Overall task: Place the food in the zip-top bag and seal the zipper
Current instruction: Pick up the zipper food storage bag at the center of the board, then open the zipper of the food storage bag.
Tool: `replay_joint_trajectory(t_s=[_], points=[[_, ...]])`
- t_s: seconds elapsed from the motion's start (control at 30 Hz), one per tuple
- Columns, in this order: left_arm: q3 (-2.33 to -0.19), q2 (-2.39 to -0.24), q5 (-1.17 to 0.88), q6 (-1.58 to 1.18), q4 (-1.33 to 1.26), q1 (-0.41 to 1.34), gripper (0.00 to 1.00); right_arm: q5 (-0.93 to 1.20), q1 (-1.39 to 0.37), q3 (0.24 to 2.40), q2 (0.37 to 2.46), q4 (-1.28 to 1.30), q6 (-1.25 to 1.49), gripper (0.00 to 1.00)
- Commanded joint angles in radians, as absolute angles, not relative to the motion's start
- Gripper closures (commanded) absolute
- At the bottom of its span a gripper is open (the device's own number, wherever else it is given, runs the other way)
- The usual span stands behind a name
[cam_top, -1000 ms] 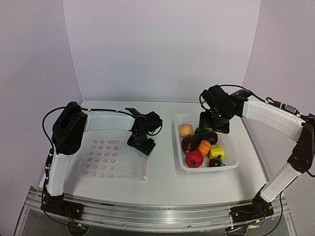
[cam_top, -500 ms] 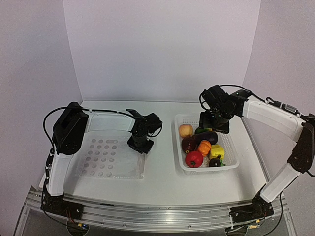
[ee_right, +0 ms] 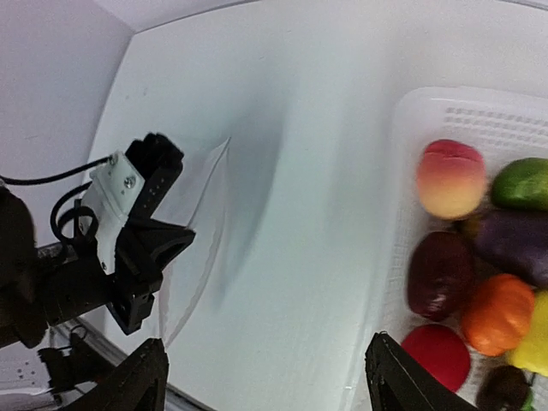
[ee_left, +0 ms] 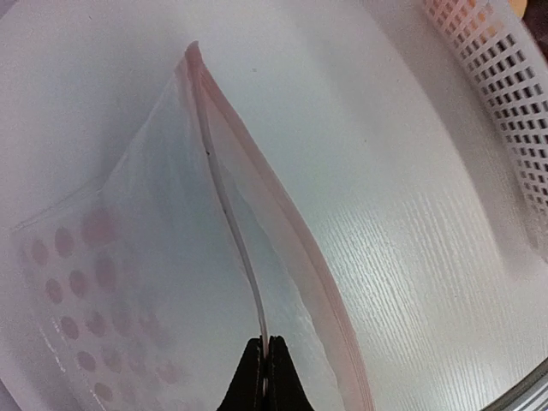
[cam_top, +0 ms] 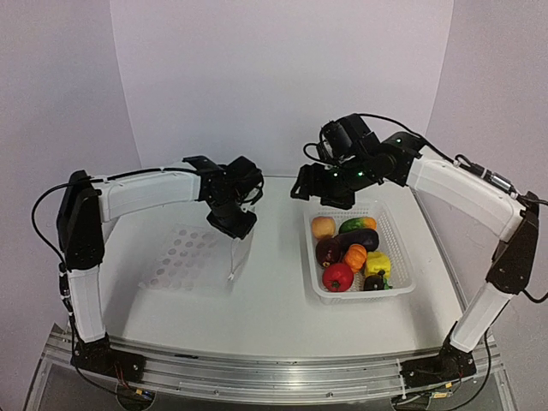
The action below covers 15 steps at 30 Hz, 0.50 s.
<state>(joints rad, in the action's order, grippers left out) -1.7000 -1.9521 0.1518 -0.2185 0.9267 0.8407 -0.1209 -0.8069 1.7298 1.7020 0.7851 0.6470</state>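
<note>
A white table bears everything. A clear dotted bag trails down from the left gripper, one edge held raised and the rest lying on the table. A white mesh basket sits below the right gripper, toward its right. The food lies in the basket, the peach nearest that gripper. The left fingers are pressed together on the zipper. The right fingers are spread wide, holding nothing.
</note>
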Motion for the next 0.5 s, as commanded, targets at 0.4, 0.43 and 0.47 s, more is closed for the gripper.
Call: replay_joint_trajectory(t_s=[0.4, 0.43, 0.47], points=[[-1.782, -1.756, 0.206, -0.212, 0.87, 0.838, 1.0, 0.097, -0.883, 1.789, 1.953, 0.43, 0.895, 0.34], [-1.779, -1.754, 0.206, -0.213, 0.864, 0.838, 1.0, 0.113, -0.883, 1.797, 1.969, 0.406, 0.903, 0.35], [-1.775, -1.752, 0.207, -0.212, 0.857, 0.838, 1.0, 0.119, -0.883, 1.813, 1.982, 0.399, 0.902, 0.36]])
